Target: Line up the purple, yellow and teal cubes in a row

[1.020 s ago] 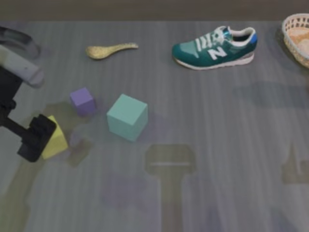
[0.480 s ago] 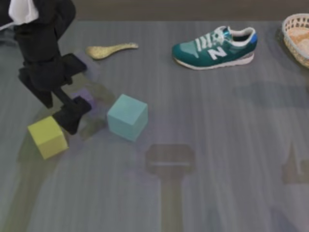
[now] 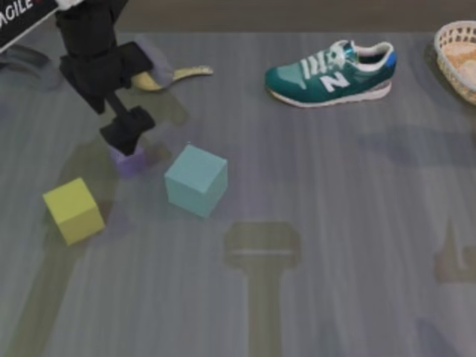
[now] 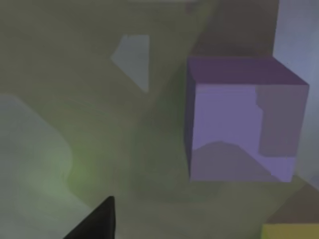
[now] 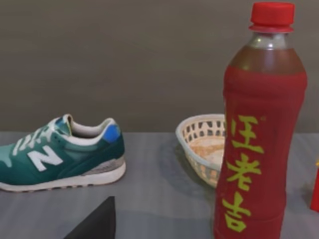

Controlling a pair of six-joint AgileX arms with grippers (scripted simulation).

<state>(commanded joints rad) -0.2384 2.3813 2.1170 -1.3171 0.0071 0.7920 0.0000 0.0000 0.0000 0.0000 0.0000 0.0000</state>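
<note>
- I am hovering my left gripper [image 3: 128, 136] over the purple cube [image 3: 128, 161] at the top view's centre left; I cannot tell whether its fingers are apart or together.
- The yellow cube [image 3: 73, 210] is sitting lower left, close to the purple one, and the teal cube [image 3: 196, 179] is lying just right of it.
- I judge no row is formed yet: all three are making a loose triangle.
- The spoon [image 3: 175, 74] and sneaker [image 3: 332, 73] are lying along the upper edge, the basket [image 3: 455, 58] upper right; the lower middle is offering open table [image 3: 342, 223].
- My right gripper is out of view; its wrist camera is facing a red bottle [image 5: 260, 124].
</note>
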